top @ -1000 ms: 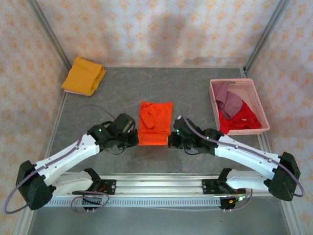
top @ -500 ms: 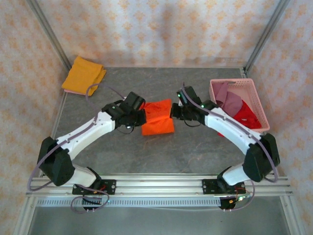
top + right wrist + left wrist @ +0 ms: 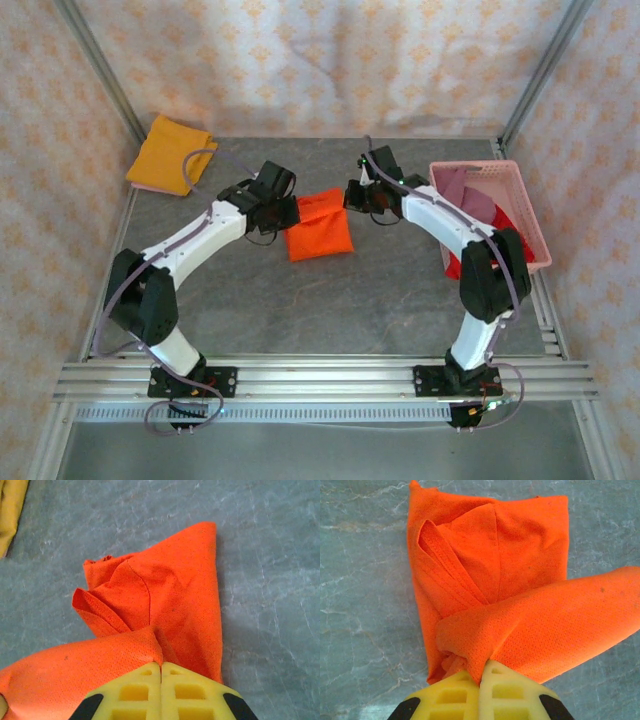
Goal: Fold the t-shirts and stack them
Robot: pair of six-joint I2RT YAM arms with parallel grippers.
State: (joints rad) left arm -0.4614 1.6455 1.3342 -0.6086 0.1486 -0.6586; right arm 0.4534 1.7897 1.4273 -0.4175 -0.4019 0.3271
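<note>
- Top external view: the pink lattice basket (image 3: 482, 166) stands at the right edge of the tabletop (image 3: 380, 300). It holds a mauve t-shirt (image 3: 470, 195) at its far end and a red t-shirt (image 3: 515, 238) at its near end, both loose and crumpled. The right arm crosses in front of the basket's left side.
- A folded mustard yellow t-shirt (image 3: 172, 153) lies at the far left corner of the tabletop. A pale pink edge shows beneath its near side; what it belongs to cannot be told.
- The left end effector (image 3: 290, 213) is clenched on the left corner of the orange t-shirt (image 3: 320, 228). In the left wrist view the yellow fingers (image 3: 512, 697) pinch a doubled-over flap of orange cloth.
- The orange t-shirt lies at mid-tabletop between the two arms, well apart from both the yellow t-shirt and the basket.
- The right end effector (image 3: 350, 195) is clenched on the shirt's right corner. In the right wrist view its fingers (image 3: 130, 695) are pressed together over a lifted fold.
- Change since one second ago: both arms have reached from near their bases towards the far side, carrying the shirt's near edge over its far part.
- The orange t-shirt now shows a shorter, doubled outline.
- The yellow t-shirt and the basket stand as before.
</note>
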